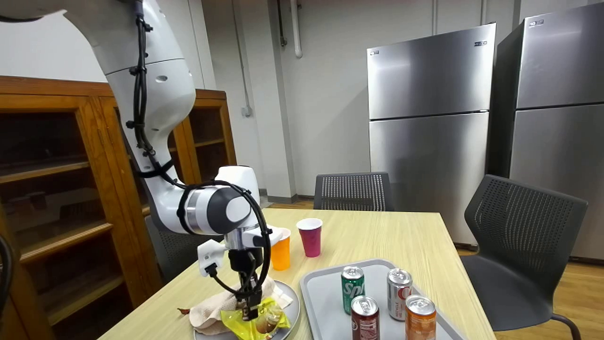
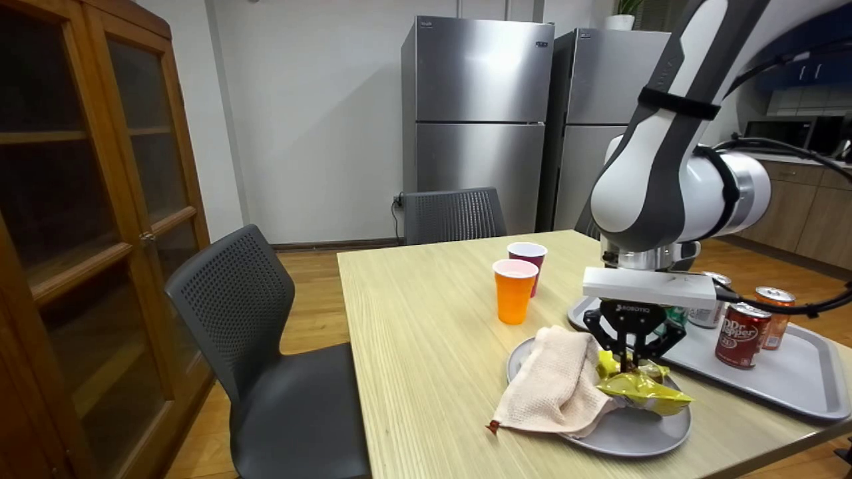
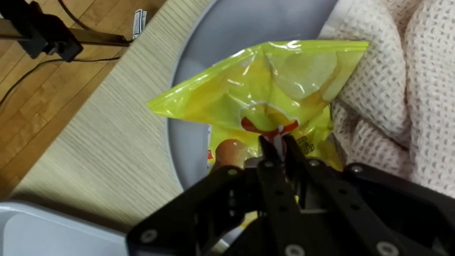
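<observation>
1. Yellow, glossy film gives your chip bag [image 3: 256, 81] its look: creased, drawn in toward its middle, printed with pictured chips, a red emblem and small black date figures.
2. Your gripper [image 3: 279, 144], near the centre of the wrist view, has its fingers almost together, with a fold of that bag pinched between the tips.
3. You have the bag over the grey plate [image 2: 626, 436], at the lower right of the frame in an exterior view.
4. Beside the bag you see a pale pink waffle-weave cloth [image 2: 559, 379], partly on the plate and spilling past its rim onto the wooden table [image 2: 426, 346].
5. At the bottom of the frame, right of centre, your light-grey tray [image 1: 325, 302] holds four upright cans: Sprite can [image 1: 353, 289] and silver can [image 1: 399, 293] behind, Dr Pepper can [image 1: 365, 326] and orange can [image 1: 420, 321] in front.
6. Above the plate in both exterior views, you find an orange cup [image 2: 513, 296] and a magenta cup [image 1: 310, 238], both upright; their insides you cannot make out.
</observation>
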Robot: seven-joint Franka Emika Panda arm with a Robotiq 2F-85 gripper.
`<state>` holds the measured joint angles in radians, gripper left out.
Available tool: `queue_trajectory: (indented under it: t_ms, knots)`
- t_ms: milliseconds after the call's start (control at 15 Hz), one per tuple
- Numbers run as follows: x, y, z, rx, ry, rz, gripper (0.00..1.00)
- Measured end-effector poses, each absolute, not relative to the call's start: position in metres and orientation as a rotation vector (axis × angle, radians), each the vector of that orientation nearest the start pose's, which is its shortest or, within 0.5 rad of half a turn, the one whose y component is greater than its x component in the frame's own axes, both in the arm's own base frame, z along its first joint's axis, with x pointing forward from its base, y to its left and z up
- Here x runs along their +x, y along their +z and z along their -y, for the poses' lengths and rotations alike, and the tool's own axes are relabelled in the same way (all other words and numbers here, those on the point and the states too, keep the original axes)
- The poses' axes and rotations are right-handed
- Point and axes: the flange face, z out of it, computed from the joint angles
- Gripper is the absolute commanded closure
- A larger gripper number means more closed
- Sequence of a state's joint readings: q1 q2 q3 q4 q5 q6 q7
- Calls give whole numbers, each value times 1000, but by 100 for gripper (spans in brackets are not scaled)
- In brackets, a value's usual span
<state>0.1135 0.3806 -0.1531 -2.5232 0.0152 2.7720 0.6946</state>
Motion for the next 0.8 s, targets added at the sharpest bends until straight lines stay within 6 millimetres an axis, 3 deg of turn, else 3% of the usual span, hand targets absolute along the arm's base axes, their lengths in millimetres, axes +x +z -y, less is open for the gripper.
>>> queue_trajectory:
  t_ms: [400,800]
  knots:
    - [438,141,22,-3038,122,-1126,100]
    - [431,186,7,-3101,-27,-1029,100]
